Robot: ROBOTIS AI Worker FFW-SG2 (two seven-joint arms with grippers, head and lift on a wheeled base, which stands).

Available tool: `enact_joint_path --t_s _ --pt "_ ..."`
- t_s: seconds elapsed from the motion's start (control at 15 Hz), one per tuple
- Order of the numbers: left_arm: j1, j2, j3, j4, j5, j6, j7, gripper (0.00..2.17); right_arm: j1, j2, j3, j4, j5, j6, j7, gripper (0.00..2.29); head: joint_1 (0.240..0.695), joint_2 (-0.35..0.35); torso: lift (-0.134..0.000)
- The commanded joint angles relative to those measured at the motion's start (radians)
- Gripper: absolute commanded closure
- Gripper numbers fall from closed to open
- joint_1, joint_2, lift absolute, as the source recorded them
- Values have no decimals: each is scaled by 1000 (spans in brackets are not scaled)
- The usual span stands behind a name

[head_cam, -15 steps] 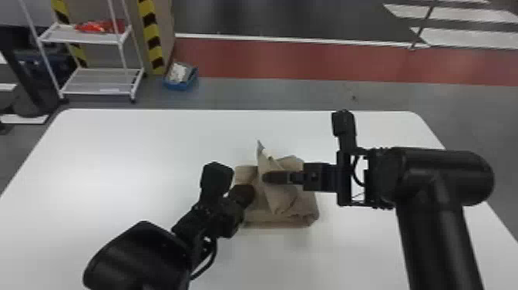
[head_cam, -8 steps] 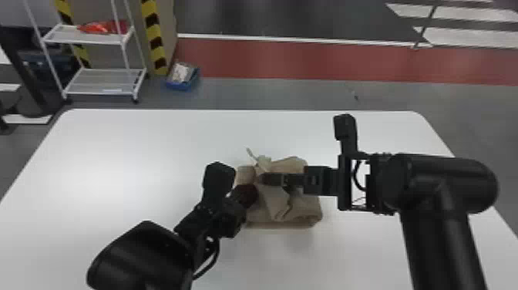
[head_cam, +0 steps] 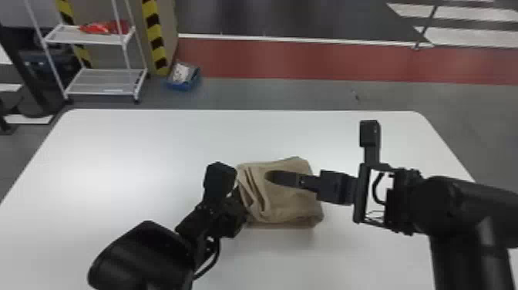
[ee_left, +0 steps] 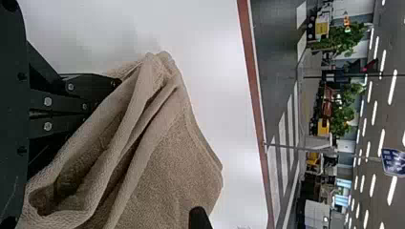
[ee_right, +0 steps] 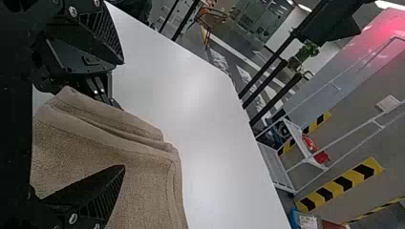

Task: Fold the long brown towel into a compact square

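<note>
The brown towel is a folded, roughly square bundle, with loose creases along its left side. At that side my left gripper is shut on the towel; in the left wrist view the cloth drapes over the tips of the left gripper. From the right, my right gripper reaches over the upper middle of the towel. The right wrist view has the right gripper open, one finger above the towel and the other beyond its edge, near the left gripper.
Both arms stand over the white table, whose bare surface surrounds the towel. Behind it on the floor are a white wire shelf with a red item and a blue box.
The raised flap of towel has come down and lies flatter on the bundle. My right gripper has let it go and stands open, while the left has hardly moved.
</note>
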Motion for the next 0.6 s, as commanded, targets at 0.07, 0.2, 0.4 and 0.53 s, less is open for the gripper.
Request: enact_joint_path --t_s 0.07,0.2,0.4,0.53 --pt "0 0 0 -1 0 0 3 1973 93 1 -34 -121 -34 12 3 208 695 -84 -124" --pt "0 -2 2 -1 0 0 3 1973 125 1 -74 -155 -65 18 33 910 695 -89 -124" --pt "0 0 6 -4 2 3 3 1973 171 1 -94 -189 -65 55 95 2037 695 -103 -124" --pt "0 1 13 -4 0 3 3 1973 219 1 -108 -228 -68 64 124 2037 695 -103 -124"
